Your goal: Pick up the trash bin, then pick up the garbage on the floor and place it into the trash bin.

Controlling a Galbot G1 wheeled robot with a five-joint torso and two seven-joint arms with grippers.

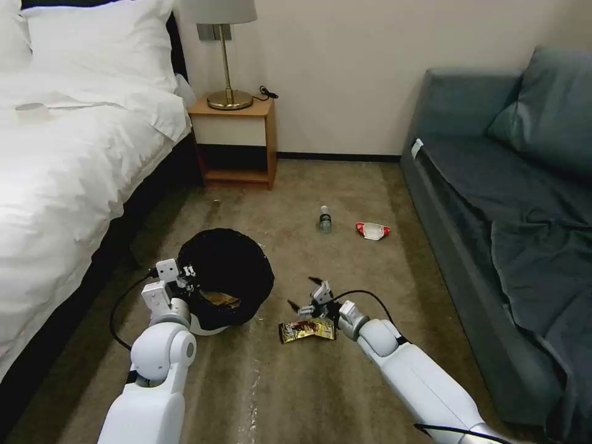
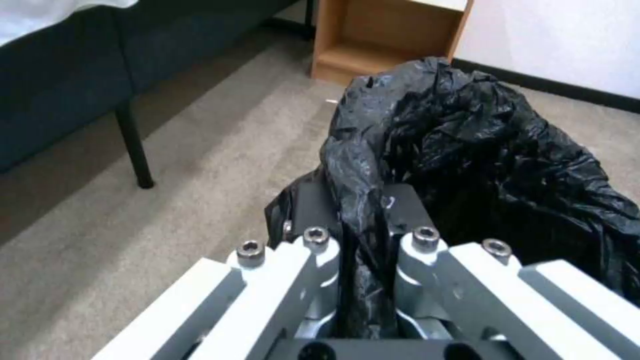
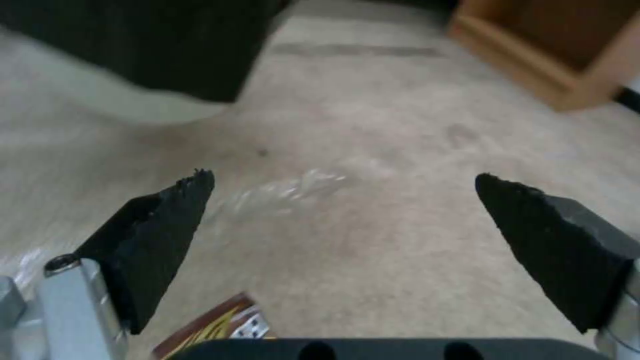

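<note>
The trash bin [image 1: 228, 277] is a small white bin lined with a black bag, held up off the carpet beside the bed. My left gripper [image 1: 190, 279] is shut on its near-left rim, and the left wrist view shows the black liner [image 2: 467, 150] pinched in that gripper [image 2: 363, 210]. Something tan lies inside the bin [image 1: 221, 299]. My right gripper [image 1: 301, 291] hangs open just above a gold-brown snack wrapper [image 1: 307, 330], whose corner [image 3: 213, 325] shows below the spread fingers [image 3: 167, 235]. Farther off lie a clear bottle [image 1: 325, 219] and a red-and-white wrapper [image 1: 372, 230].
A bed [image 1: 68, 160] runs along the left and a grey-blue sofa [image 1: 493, 185] along the right. A wooden nightstand [image 1: 237, 139] with a brass lamp [image 1: 227, 55] stands at the far wall. Open carpet lies between them.
</note>
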